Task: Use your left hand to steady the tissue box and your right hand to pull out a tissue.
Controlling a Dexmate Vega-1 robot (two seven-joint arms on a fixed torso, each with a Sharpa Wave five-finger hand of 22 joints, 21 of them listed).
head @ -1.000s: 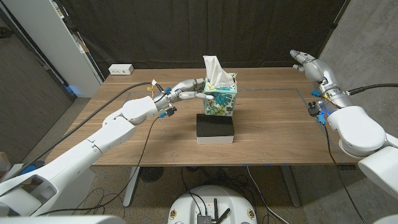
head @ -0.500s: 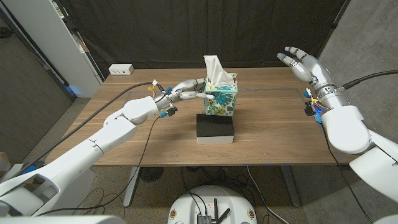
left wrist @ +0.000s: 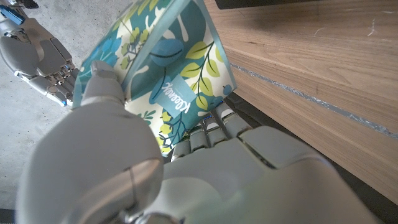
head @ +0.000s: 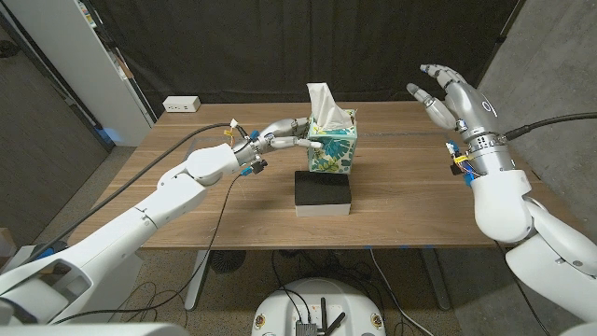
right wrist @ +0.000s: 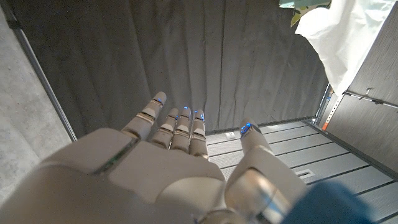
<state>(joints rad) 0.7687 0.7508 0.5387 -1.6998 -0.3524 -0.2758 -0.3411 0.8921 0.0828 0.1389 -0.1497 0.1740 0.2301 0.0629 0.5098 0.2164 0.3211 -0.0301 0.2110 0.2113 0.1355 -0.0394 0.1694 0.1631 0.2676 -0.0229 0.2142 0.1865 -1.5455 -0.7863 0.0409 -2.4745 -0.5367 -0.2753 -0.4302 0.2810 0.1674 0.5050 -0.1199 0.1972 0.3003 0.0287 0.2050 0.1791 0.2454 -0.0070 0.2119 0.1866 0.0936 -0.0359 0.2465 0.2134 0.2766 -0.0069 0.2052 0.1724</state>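
The tissue box [head: 332, 149], teal with a leaf print, is held upright in the air above the wooden table [head: 410, 201], with a white tissue [head: 323, 101] sticking up from its top. The left hand [head: 278, 135] grasps the box from the robot's left side, fingers [head: 300, 124] laid along its near-top edge and side; in the left wrist view the box [left wrist: 165, 74] lies right against that hand's fingers [left wrist: 214, 124]. Just in front of the box, towards the robot, sits a black block [head: 323, 190]. The right hand [head: 452, 96] hovers in the air well off to the box's right, released and holding nothing, fingers spread [right wrist: 180, 127]; the tissue [right wrist: 339, 34] shows beyond it at the corner of the right wrist view
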